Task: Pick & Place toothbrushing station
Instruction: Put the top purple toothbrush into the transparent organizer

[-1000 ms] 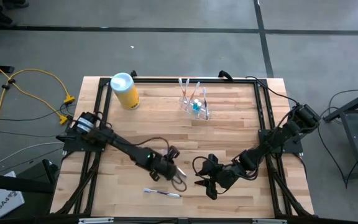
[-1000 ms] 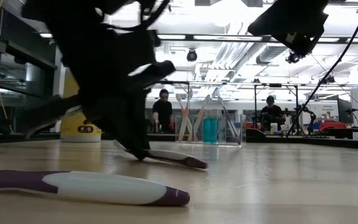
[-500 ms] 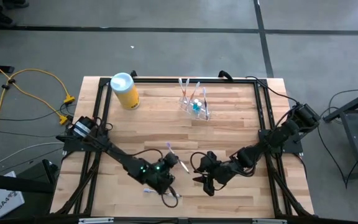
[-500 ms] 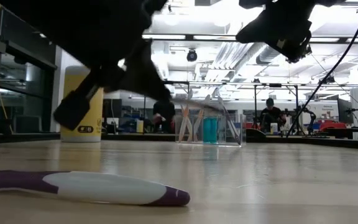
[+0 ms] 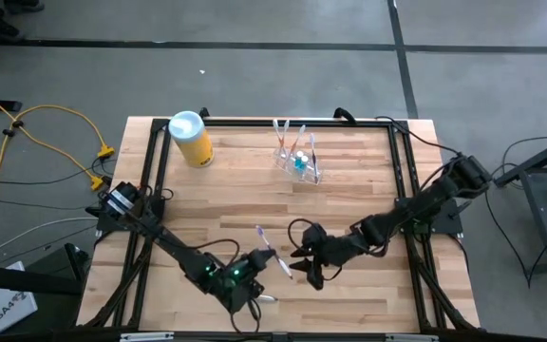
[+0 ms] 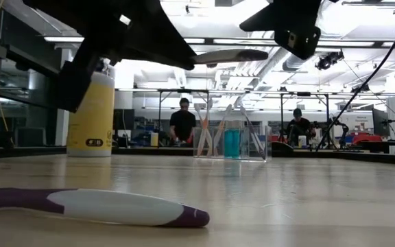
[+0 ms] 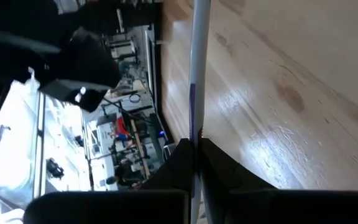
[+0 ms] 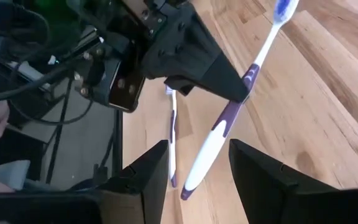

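Observation:
My left gripper is shut on a purple-and-white toothbrush held above the near middle of the table. My right gripper stands open just to its right; in the right wrist view the toothbrush's handle end shows between my two fingers without touching them. A second toothbrush lies flat on the table beneath my left arm. The toothbrushing station, a clear holder cup with several brushes in it, stands upright at the far middle. My left gripper pinches the toothbrush's purple upper handle, below the head, between its two fingers. The fingers lie across the brush. The brush is lifted clear of the table; its bristle head sticks out one side and the white grip the other.
A yellow canister with a pale blue lid stands at the far left. A black frame runs along the table's edges. People show in the room behind the table. Bare wood lies between the grippers and the cup.
My left gripper has risen with the toothbrush and rolled its wrist while the arm swung toward the near edge; the brush, low by the table before, is now lifted clear and nearly level. My right gripper has drifted a little toward the left gripper, staying open.

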`<state>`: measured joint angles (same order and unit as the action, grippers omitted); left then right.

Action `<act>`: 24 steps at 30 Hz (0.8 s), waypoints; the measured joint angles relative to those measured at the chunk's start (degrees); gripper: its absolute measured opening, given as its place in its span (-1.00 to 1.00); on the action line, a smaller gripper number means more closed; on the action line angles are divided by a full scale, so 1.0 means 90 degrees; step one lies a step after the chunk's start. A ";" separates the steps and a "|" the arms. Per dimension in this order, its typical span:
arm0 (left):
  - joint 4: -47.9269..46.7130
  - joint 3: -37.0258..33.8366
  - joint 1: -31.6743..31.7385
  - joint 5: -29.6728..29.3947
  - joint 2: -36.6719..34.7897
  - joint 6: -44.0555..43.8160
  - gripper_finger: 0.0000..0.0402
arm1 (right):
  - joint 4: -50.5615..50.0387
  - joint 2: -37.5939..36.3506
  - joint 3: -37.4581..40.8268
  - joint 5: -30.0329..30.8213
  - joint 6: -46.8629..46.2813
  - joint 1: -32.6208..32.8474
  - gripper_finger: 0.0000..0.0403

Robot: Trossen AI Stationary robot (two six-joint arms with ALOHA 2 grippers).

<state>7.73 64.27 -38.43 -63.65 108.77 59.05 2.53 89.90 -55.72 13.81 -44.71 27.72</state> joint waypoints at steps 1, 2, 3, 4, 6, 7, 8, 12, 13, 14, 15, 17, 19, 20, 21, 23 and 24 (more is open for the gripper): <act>0.0000 0.0000 -0.0041 0.0022 0.0000 0.0100 -0.99 | 0.0007 -0.0023 0.0000 -0.0112 0.0009 -0.0035 -0.21; 0.0002 0.0000 -0.0079 0.0053 0.0000 0.0239 -0.99 | 0.0085 -0.0030 0.0000 -0.0246 0.0012 -0.0085 -0.21; 0.0026 0.0000 -0.0126 0.0082 0.0000 0.0393 -0.99 | 0.0180 -0.0031 0.0000 -0.0434 0.0015 -0.0139 -0.21; 0.0110 0.0000 -0.0166 0.0103 0.0000 0.0569 -0.99 | 0.0253 -0.0031 0.0000 -0.0639 0.0015 -0.0196 -0.21; 0.0344 0.0006 -0.0222 0.0123 0.0000 0.0803 -0.99 | 0.0460 -0.0029 0.0000 -0.1012 0.0019 -0.0319 -0.21; 0.0477 0.0008 -0.0241 0.0124 0.0000 0.0875 -0.99 | 0.0559 -0.0031 0.0000 -0.1160 0.0036 -0.0378 -0.21; 0.0638 0.0007 -0.0262 0.0119 0.0000 0.0978 -0.99 | 0.0616 -0.0031 -0.0002 -0.1267 0.0055 -0.0427 -0.21; 0.1399 0.0010 -0.0370 0.0030 0.0000 0.1754 -0.99 | 0.0713 -0.0031 -0.0002 -0.1597 0.0136 -0.0581 -0.21; 0.1613 0.0012 -0.0411 0.0030 0.0000 0.1937 -0.99 | 0.0708 -0.0031 -0.0002 -0.1667 0.0136 -0.0615 -0.21; 0.1844 0.0012 -0.0446 0.0035 0.0000 0.2107 -0.99 | 0.0698 -0.0031 -0.0002 -0.1741 0.0136 -0.0645 -0.21; 0.2067 0.0012 -0.0481 0.0037 0.0000 0.2270 -0.99 | 0.0701 -0.0031 -0.0002 -0.1781 0.0137 -0.0673 -0.21; 0.2393 0.0015 -0.0532 0.0040 -0.0010 0.2527 -0.99 | 0.0707 -0.0031 -0.0002 -0.1895 0.0151 -0.0736 -0.21; 0.2549 0.0015 -0.0576 0.0070 -0.0010 0.2758 -0.99 | 0.0701 -0.0029 -0.0002 -0.1895 0.0163 -0.0790 -0.21; 0.2558 0.0015 -0.0591 0.0103 -0.0010 0.2844 -0.99 | 0.0703 -0.0031 -0.0002 -0.1911 0.0181 -0.0816 -0.21; 0.2580 0.0015 -0.0598 0.0138 -0.0010 0.2937 -0.99 | 0.0705 -0.0031 -0.0002 -0.1925 0.0210 -0.0844 -0.21; 0.2655 0.0015 -0.0628 0.0244 -0.0010 0.3062 -0.99 | 0.0727 -0.0029 -0.0002 -0.2028 0.0293 -0.0892 -0.21; 0.2708 0.0015 -0.0640 0.0336 -0.0010 0.3108 -0.99 | 0.0797 -0.0028 -0.0002 -0.2120 0.0315 -0.0922 -0.21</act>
<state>32.09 64.40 -44.19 -60.62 108.68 87.02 9.70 89.65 -55.75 -5.27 -41.88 19.43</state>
